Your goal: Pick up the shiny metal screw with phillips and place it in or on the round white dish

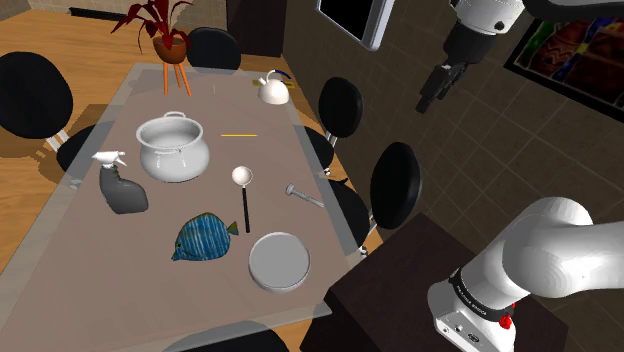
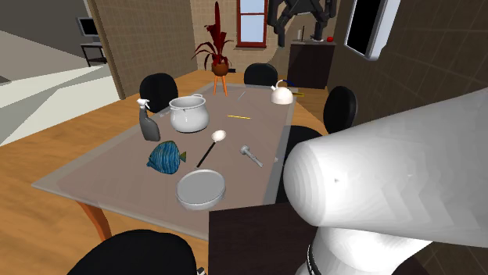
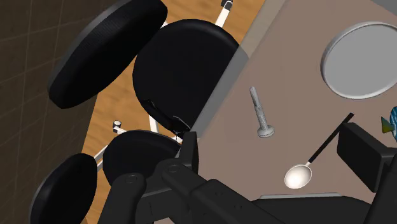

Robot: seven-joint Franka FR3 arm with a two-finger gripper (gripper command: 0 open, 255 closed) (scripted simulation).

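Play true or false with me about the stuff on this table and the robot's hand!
1. The screw lies on the table. True.
2. The gripper is holding the screw. False: it hangs high up, off to the table's side, fingers apart and empty.
3. The round dish has nothing in it. True.
4. The blue fish sits inside the pot. False: it lies on the table beside the dish, outside the pot.
5. The spoon touches the screw. False: they lie apart.
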